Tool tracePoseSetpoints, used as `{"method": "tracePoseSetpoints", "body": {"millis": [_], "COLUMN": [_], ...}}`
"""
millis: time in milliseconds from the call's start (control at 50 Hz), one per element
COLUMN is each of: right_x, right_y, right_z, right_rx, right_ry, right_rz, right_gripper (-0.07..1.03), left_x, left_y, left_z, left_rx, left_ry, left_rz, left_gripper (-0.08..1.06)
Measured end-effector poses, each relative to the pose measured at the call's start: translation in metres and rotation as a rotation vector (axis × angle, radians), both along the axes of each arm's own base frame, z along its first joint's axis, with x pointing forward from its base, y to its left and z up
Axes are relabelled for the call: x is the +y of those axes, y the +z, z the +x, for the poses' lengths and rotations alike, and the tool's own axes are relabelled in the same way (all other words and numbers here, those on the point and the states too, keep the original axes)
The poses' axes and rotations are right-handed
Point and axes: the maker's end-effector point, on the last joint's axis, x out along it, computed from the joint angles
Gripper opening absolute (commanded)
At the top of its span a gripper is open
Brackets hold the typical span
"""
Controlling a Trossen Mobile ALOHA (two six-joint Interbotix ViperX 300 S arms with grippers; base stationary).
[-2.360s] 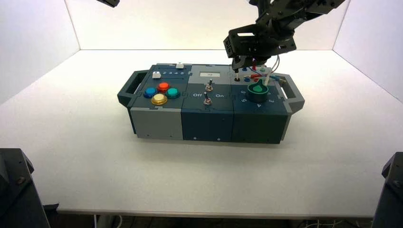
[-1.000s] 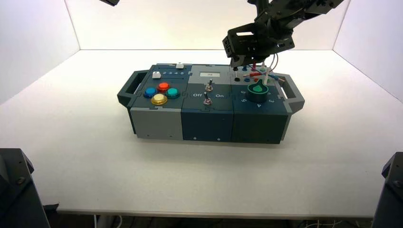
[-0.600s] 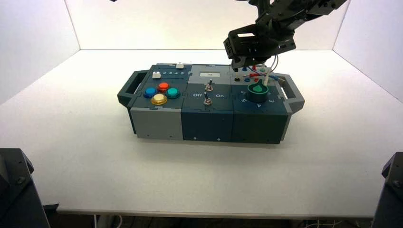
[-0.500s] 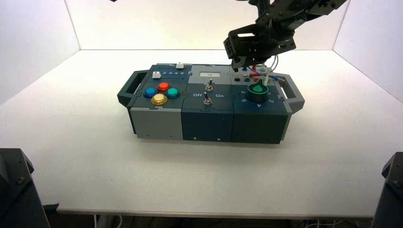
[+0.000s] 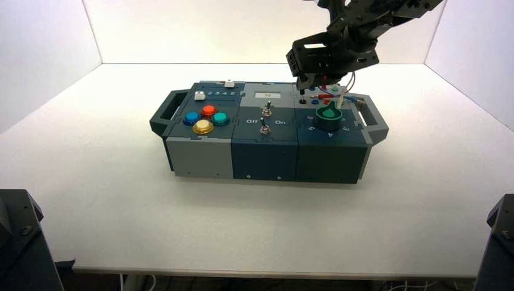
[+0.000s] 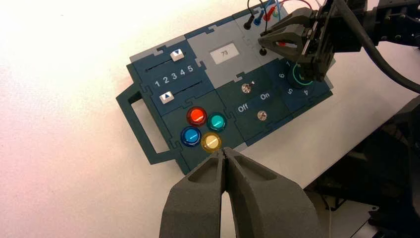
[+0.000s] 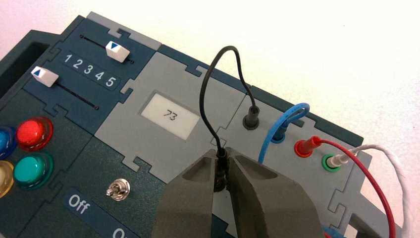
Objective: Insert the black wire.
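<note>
You're mid-insertion: your right gripper (image 7: pixel 222 174) is clamped on the free plug of the thin black wire (image 7: pixel 205 94), over the box's (image 5: pixel 200 154) back right corner. Its other plug sits socketed beside the blue wire (image 7: pixel 282 124). Next, press straight down. Your left gripper (image 6: pixel 225 157) hangs closed, empty.

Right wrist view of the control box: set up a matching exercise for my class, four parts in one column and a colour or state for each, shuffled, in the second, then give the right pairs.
Column one:
1. the black wire
2. the display
3. the right gripper
4. the white wire's socket

Column two:
A. shows 73
B. green ring
C. one plug seated in a socket, the other plug held
D. shut on a black plug

Pairs: 1-C, 2-A, 3-D, 4-B
</note>
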Motion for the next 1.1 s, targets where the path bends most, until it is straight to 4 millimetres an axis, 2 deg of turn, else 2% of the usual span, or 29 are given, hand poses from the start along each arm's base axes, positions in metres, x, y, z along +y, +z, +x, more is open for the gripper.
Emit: {"method": "tracePoseSetpoints", "body": {"millis": [1100], "right_x": [0.0070], "right_y": [0.0014], "right_z": [0.0006], "right_rx": [0.124], "right_ry": [0.030], "right_rz": [-0.045], "right_gripper": [-0.02], "left_x": [-0.0011], "left_y": [0.0069], "left_z": [0.0020], "left_rx": [-0.007], "left_ry": [-0.002], "left_rz": [-0.004], "left_gripper": [-0.03]}}
